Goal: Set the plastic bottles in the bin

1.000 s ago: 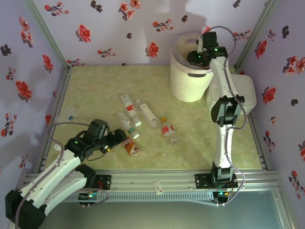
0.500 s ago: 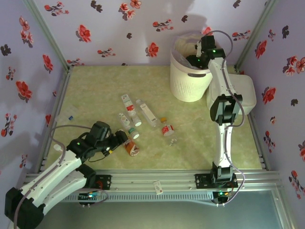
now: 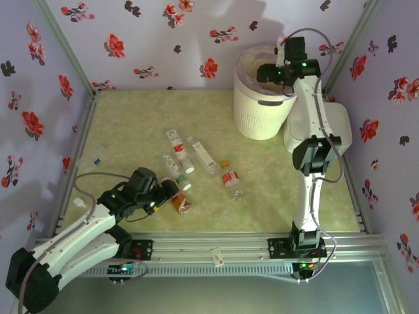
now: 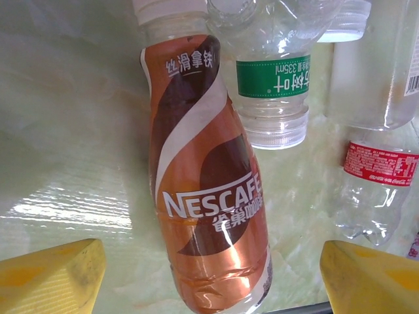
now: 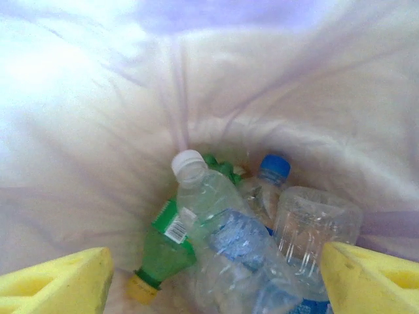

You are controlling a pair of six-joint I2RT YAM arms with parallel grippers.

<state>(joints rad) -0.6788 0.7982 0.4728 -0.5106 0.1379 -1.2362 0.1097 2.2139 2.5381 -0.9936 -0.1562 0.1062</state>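
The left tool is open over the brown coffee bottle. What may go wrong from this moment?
1. The brown coffee bottle lies between the fingers of the open left tool, right beside the green-label bottle; closing may catch or push that neighbour.
2. It is round and lying down, so it might roll or slip out.
3. The right tool hangs open over the bin; it could snag the liner bag.

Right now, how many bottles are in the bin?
4 visible: a white-capped clear bottle in the middle, a green bottle at lower left, a blue-capped bottle behind it, and a ribbed clear bottle at right. Others may lie hidden beneath.
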